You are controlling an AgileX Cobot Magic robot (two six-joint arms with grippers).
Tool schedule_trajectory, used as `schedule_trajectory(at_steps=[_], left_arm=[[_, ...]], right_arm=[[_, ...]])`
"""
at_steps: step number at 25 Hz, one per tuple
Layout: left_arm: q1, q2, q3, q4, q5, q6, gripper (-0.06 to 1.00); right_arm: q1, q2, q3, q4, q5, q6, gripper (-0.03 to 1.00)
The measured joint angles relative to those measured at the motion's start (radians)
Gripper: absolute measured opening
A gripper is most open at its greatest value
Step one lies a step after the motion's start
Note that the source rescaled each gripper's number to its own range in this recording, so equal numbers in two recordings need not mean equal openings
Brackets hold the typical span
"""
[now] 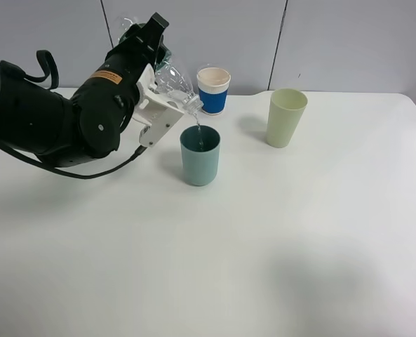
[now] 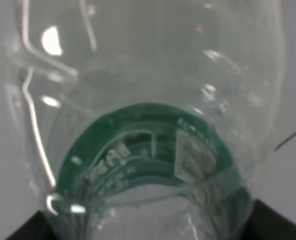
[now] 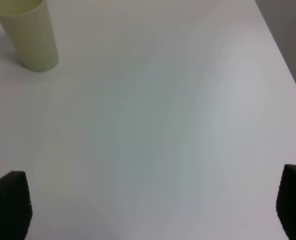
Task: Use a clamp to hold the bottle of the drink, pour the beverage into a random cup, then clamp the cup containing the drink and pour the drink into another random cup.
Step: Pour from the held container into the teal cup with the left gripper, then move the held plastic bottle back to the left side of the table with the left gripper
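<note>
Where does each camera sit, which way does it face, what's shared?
High: above the table, looking down; left arm tips bottle over teal cup.
Left wrist: on left arm, facing the bottle close; left hand edges show.
Right wrist: on right arm, facing down at table, yellow cup; open right hand's tips.
Shared: bottle, high and left wrist; yellow cup, high and right wrist.

light: bright, even | shadows: soft, faint, beside teal cup [image 1: 200, 165] below left pincer [image 1: 167, 88] | glare: white streaks on bottle [image 2: 148, 100] in pincer | focus: bottle close-up blurred, other views slightly soft
</note>
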Motion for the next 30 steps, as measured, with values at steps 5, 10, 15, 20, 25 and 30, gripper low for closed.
schedule_trajectory(at_steps=[5,10,15,20,25,30], left_arm=[[0.000,0.000,0.000,0.026,-0.003,0.000,0.00],[0.000,0.000,0.000,0.026,-0.018,0.000,0.00],[0.000,0.000,0.000,0.025,-0.017,-0.007,0.00],[0.000,0.000,0.000,-0.056,0.040,-0.122,0.00],[0.022,-0.004,0.000,-0.141,0.176,-0.292,0.00],[0.077,-0.037,0.000,-0.161,0.281,-0.540,0.00]], right_arm=[[0.000,0.000,0.000,0.000,0.000,0.000,0.95],[0.000,0.000,0.000,0.000,0.000,0.000,0.95],[0.000,0.000,0.000,0.000,0.000,0.000,0.95],[0.000,0.000,0.000,0.000,0.000,0.000,0.95],[0.000,0.000,0.000,0.000,0.000,0.000,0.95],[0.000,0.000,0.000,0.000,0.000,0.000,0.95]])
